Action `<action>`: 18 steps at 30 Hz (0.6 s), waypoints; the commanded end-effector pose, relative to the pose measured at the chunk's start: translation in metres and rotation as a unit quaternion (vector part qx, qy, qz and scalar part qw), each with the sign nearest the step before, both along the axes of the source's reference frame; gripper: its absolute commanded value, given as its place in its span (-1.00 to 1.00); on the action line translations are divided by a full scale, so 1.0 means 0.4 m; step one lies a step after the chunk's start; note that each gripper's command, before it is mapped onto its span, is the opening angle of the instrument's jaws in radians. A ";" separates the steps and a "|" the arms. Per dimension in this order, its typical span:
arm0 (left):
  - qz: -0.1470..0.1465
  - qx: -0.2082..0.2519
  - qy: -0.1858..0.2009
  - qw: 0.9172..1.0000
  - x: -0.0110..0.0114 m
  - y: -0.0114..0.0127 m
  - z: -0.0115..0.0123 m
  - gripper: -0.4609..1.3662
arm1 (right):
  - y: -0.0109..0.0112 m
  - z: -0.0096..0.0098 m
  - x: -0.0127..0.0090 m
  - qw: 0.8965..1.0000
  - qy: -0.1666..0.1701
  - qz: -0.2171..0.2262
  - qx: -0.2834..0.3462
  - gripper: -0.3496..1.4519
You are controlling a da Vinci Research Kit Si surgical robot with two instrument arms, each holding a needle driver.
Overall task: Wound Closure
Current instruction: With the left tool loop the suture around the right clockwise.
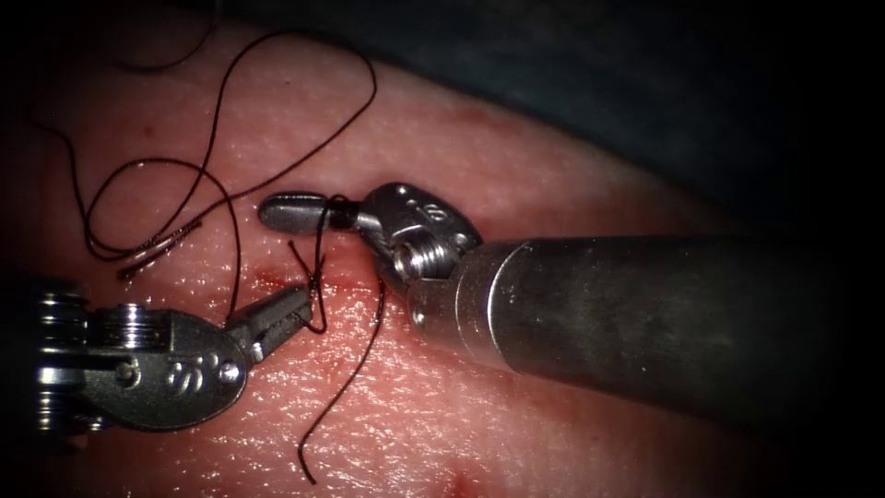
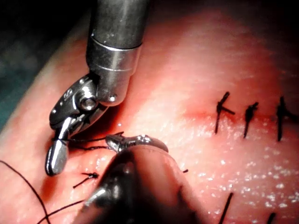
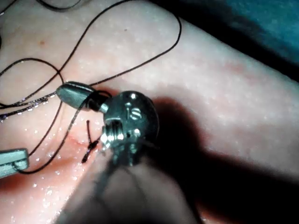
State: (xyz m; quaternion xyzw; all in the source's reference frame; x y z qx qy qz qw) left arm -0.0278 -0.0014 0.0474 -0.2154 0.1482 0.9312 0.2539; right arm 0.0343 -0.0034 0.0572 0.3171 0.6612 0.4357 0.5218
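1. The tissue (image 1: 516, 175) is lying wet and pink under me, its cut (image 1: 277, 277) marked with red fluid (image 1: 267, 275).
2. My right tool (image 1: 293, 212) is lying jaws closed, thread (image 1: 336, 214) wrapped around them.
3. My left tool (image 1: 293, 309) is pinching the thread at the cut.
4. The needle (image 1: 159, 247) is lying free on the tissue, left of the cut.

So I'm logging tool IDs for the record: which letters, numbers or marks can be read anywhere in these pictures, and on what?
"S": stamped on the left gripper wrist plate; the mark beside it is unclear.
Stamped marks on the right gripper wrist: too blurred to read.
Tissue and thread: no text.
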 end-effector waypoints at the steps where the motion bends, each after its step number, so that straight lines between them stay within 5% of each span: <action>1: 0.000 -0.001 0.000 1.000 0.0000 0.0001 0.0009 -0.88 | 0.0001 -0.0005 0.0001 1.000 0.012 0.001 -0.001 -1.00; 7: -0.002 -0.004 0.000 1.000 0.0007 0.0009 0.0074 -0.88 | -0.0005 -0.0019 -0.0020 0.999 0.051 0.006 -0.007 -1.00; 11: -0.002 -0.005 0.003 1.000 0.0016 0.0027 0.0172 -0.88 | -0.0017 -0.0022 -0.0058 0.997 0.079 0.004 -0.015 -1.00; 18: -0.001 -0.001 0.003 1.000 -0.0001 0.0058 0.0318 -0.88 | -0.0027 -0.0027 -0.0096 0.997 0.076 0.004 -0.005 -1.00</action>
